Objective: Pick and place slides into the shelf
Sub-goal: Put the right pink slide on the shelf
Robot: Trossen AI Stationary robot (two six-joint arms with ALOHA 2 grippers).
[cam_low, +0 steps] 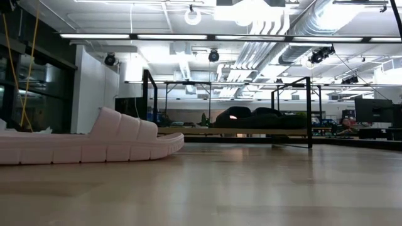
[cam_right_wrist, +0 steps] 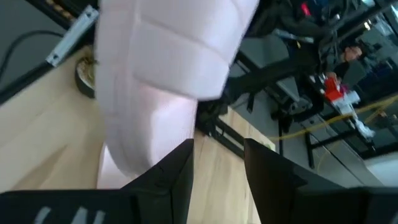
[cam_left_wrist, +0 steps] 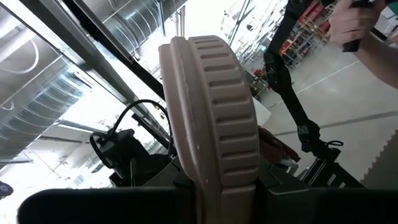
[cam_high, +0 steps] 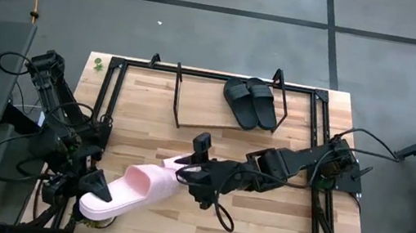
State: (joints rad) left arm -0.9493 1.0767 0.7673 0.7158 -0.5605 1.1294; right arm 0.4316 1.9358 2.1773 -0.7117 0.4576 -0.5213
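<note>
**Pink slide sits between two grippers, shelf is up and across**

Wooden table [cam_high: 274, 226] fills the middle of the high view, with grey floor behind it and to its right. A big black frame [cam_high: 110, 85] runs along the table's edges.

At the far side of the table stands the shelf [cam_high: 193, 102], a low rack with thin black hoops at its ends. Two black slides [cam_high: 251, 102] already lie side by side at its right end. The left part of the shelf looks free.

Above the front left of the table a pale pink slide [cam_high: 131, 190] is held in the air. Its long way runs on a slant, from the front left corner up toward the middle of the table. In the low view another pink slide rests flat on its sole.

The left arm comes in from the left edge. The left gripper [cam_high: 98, 187] is at the heel end of the pink slide, and the left wrist view shows its fingers pressed on both sides of the ridged sole [cam_left_wrist: 214, 112], so it is clamped on the slide.

The right arm reaches in from the right side. The right gripper [cam_high: 186, 171] is at the toe end, touching or nearly touching it. Its fingers [cam_right_wrist: 177, 168] stand apart with a gap between them, and the slide lies just ahead of them.

I think the slide must next go away from the front and a bit right, into the free part of the shelf. The right gripper is nearer to the shelf.
</note>
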